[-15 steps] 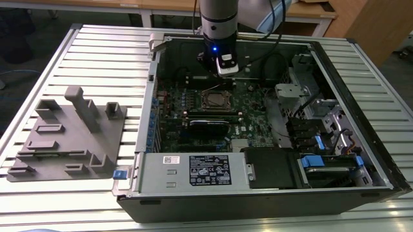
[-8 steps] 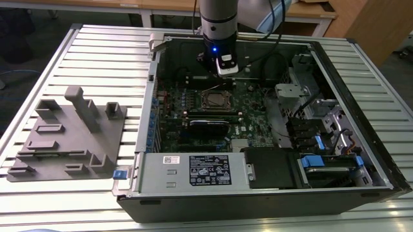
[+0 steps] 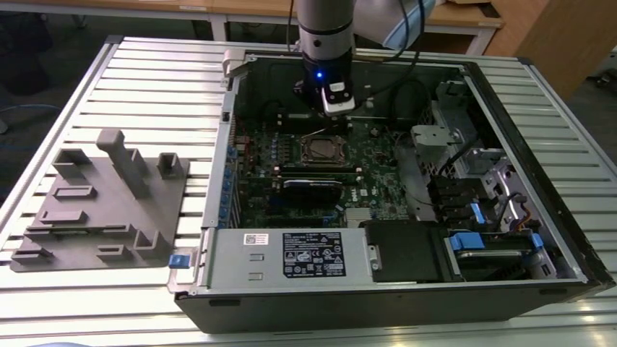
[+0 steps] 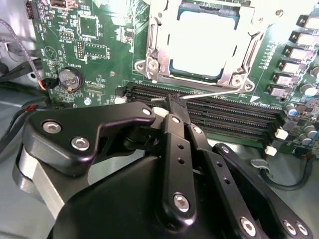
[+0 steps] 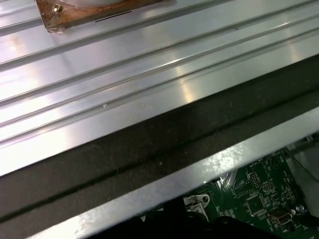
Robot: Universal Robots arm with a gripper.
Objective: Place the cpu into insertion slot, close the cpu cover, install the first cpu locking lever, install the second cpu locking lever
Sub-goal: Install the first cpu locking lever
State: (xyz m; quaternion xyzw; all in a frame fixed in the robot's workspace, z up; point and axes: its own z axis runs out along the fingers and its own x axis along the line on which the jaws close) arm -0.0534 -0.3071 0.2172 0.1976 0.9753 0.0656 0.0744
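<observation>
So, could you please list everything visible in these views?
table: one, silver, slatted
computer case: one, black, open, on the table
fixture block: one, grey, on the table at the exterior view's left
motherboard: one, green, inside the case
cpu: one, silver-grey, on the motherboard
cpu cover: one, silvery, framing the cpu
locking lever: one, thin silvery, beside the cover
memory slots: several, black, beside the lever
gripper: one, black, shut, tip at the lever
arm: one, grey, above the case
</observation>
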